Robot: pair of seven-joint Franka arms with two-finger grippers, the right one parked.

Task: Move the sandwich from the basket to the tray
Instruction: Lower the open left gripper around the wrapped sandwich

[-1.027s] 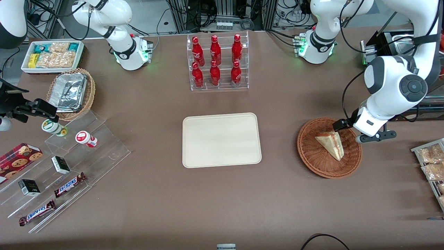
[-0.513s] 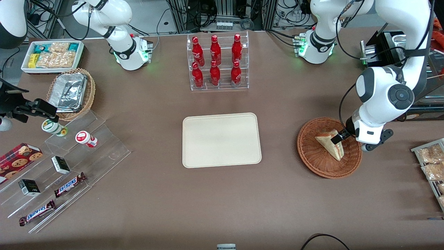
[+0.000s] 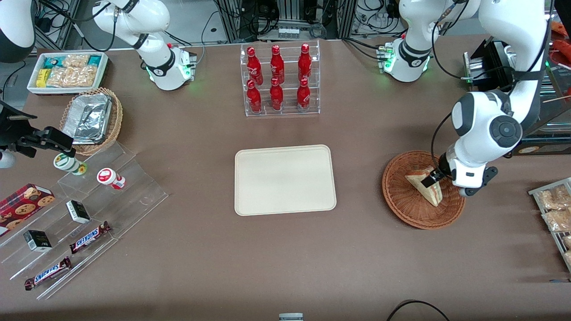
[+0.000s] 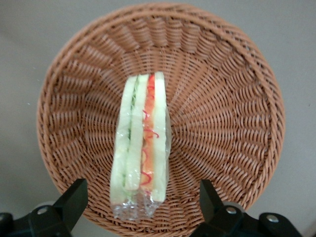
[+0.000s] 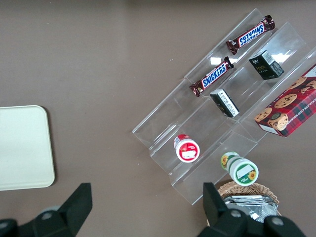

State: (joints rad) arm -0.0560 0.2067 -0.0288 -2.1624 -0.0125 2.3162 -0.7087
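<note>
The sandwich [image 3: 426, 188] is a clear-wrapped wedge of pale bread with red and green filling. It stands on edge in the reddish-brown wicker basket [image 3: 403, 200] toward the working arm's end of the table. My left gripper [image 3: 433, 178] hangs low over the sandwich, open. In the left wrist view the sandwich [image 4: 140, 148] lies between my two black fingers [image 4: 73, 202], which stand wide apart and do not touch it, with the basket [image 4: 222, 108] under them; the gripper [image 4: 142, 205] holds nothing. The cream tray [image 3: 284, 179] lies at mid-table, and it also shows in the right wrist view [image 5: 22, 148].
A clear rack of red bottles [image 3: 279, 80] stands farther from the front camera than the tray. A wire rack of snack packets [image 3: 555, 209] lies beside the basket at the table's end. Toward the parked arm's end are acrylic steps with candy bars [image 3: 89, 236], a foil-tray basket [image 3: 91, 118] and a snack bin [image 3: 67, 71].
My gripper has come down over the sandwich, with only a slight shift sideways. The sandwich and basket have not moved.
</note>
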